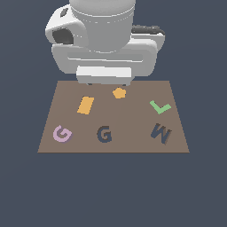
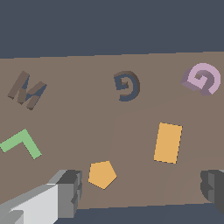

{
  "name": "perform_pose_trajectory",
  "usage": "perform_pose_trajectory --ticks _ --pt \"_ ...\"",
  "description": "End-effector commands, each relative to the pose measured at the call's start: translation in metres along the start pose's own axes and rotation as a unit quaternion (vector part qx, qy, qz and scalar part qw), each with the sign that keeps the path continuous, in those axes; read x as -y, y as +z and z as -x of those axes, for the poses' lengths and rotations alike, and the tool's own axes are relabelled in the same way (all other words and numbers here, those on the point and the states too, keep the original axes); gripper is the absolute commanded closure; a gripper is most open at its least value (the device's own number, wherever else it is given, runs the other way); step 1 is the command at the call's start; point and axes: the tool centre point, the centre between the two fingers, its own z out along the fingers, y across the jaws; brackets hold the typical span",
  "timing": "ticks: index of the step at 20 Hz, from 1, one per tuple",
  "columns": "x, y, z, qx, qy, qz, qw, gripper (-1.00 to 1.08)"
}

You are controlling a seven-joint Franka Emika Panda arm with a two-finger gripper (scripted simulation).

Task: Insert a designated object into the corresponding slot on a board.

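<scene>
The pale pink G-shaped designated object [image 1: 62, 134] [image 2: 202, 78] lies flat on the brown board [image 1: 133, 117] [image 2: 78, 113], near the corner at the exterior view's left. The dark G-shaped slot [image 1: 104, 134] [image 2: 127, 86] is a short way to its right in the exterior view, and it holds nothing. My gripper [image 2: 140, 190] hangs open above the board's far edge, well away from both. Its two fingers [image 2: 68, 192] stand wide apart with nothing between them. In the exterior view the arm's bulky white body [image 1: 104, 44] hides the fingers.
A dark W-shaped recess [image 1: 160, 133] [image 2: 26, 90] sits toward the exterior view's right. A green L [image 1: 159, 107] [image 2: 22, 143], an orange rectangle [image 1: 85, 105] [image 2: 168, 142] and an orange pentagon [image 1: 119, 93] [image 2: 102, 174] lie on the board; the pentagon is nearest the gripper.
</scene>
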Motion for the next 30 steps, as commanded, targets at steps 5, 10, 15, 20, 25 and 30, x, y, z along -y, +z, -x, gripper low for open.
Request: perform_pose_trajectory --ticks 5,10,15,20,25,30 --pt "-0.001 0.001 0.000 0.000 -0.004 0.000 1.0000 -0.92" --pt "-0.007 0.005 0.000 0.000 -0.021 0.000 0.9998 -0.92" --pt "-0.018 0.012 -0.002 -0.001 -0.050 0.000 0.9987 -0.92" --pt "-0.033 0.022 -0.005 -0.001 -0.093 -0.001 0.9957 -0.92" --pt "-0.053 0.035 -0.011 -0.002 -0.149 -0.001 0.9888 -0.92" --pt "-0.077 0.051 -0.022 -0.003 -0.219 -0.001 0.9757 -0.92"
